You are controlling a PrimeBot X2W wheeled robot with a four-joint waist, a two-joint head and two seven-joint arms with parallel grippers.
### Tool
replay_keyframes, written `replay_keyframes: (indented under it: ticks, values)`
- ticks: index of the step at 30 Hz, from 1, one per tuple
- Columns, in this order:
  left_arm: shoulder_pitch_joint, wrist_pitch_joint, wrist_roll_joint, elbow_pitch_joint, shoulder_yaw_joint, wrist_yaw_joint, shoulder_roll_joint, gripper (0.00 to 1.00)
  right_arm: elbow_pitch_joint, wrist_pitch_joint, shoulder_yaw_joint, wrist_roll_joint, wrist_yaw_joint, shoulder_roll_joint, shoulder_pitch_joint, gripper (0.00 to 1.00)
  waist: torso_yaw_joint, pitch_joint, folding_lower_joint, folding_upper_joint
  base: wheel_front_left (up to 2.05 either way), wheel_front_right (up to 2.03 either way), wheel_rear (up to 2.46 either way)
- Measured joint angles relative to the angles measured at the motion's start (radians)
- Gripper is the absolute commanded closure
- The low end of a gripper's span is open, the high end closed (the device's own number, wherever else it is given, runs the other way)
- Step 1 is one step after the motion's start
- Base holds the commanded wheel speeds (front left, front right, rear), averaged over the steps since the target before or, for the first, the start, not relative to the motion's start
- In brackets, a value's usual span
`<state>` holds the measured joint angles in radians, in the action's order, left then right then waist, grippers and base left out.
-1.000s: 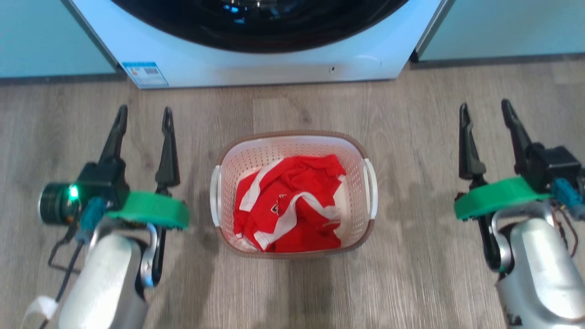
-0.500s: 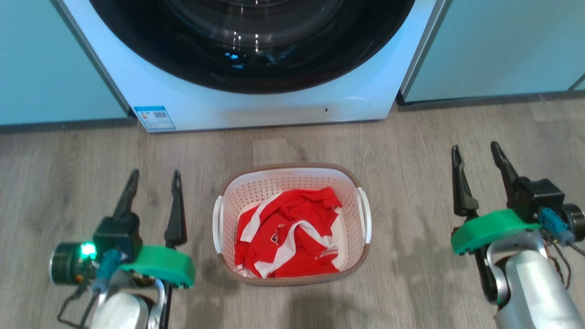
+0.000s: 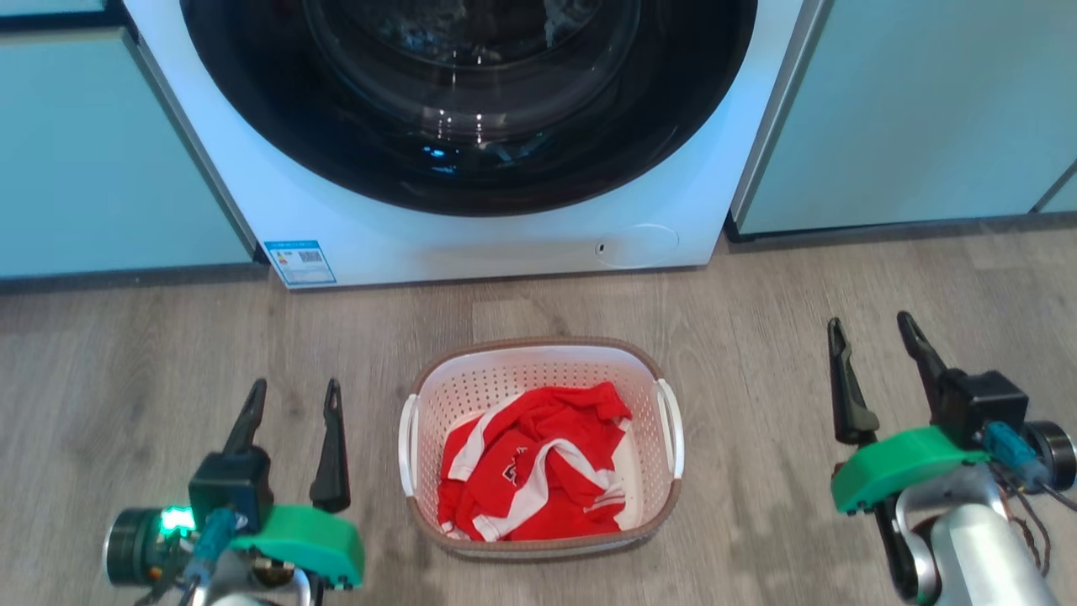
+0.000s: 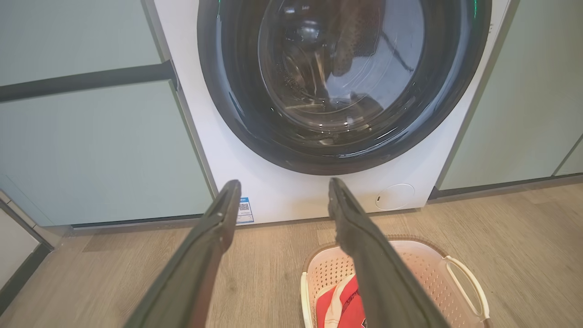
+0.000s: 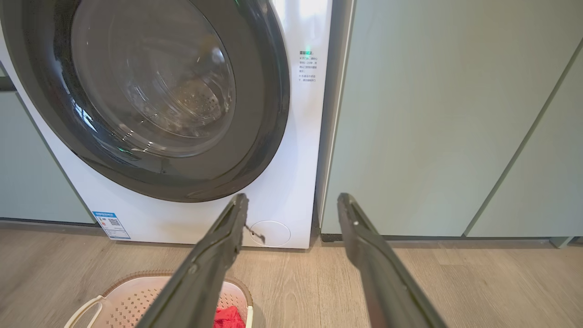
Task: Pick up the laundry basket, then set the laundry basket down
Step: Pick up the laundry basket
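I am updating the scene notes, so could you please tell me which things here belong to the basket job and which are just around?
For the job: laundry basket; left gripper and right gripper, both open, flanking it without touching.
Just around: washing machine behind it; red garment inside it; pale cabinets; wooden floor.

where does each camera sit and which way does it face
Head view: from the head, forward and down at the laundry basket before the washing machine; open left gripper and right gripper flank it.
Left wrist view: along its fingers at the machine door; basket lower right.
Right wrist view: along its fingers at the machine's right edge and cabinet; basket lower left.
Shared: all show machine and basket.
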<state>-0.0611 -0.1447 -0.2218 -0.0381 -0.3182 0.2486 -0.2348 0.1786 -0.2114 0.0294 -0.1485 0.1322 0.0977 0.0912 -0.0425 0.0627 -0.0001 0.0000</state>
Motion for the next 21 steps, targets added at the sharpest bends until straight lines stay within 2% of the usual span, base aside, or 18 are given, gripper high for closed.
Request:
replay_keyframes:
  ticks: [21]
  values:
    - [-0.025, 0.018, -0.02, 0.031, -0.024, 0.008, 0.0, 0.0, -0.028, 0.026, -0.007, 0.008, 0.0, -0.002, -0.039, 0.0, -0.001, -0.036, 0.0, 0.0, 0.0, 0.0, 0.0]
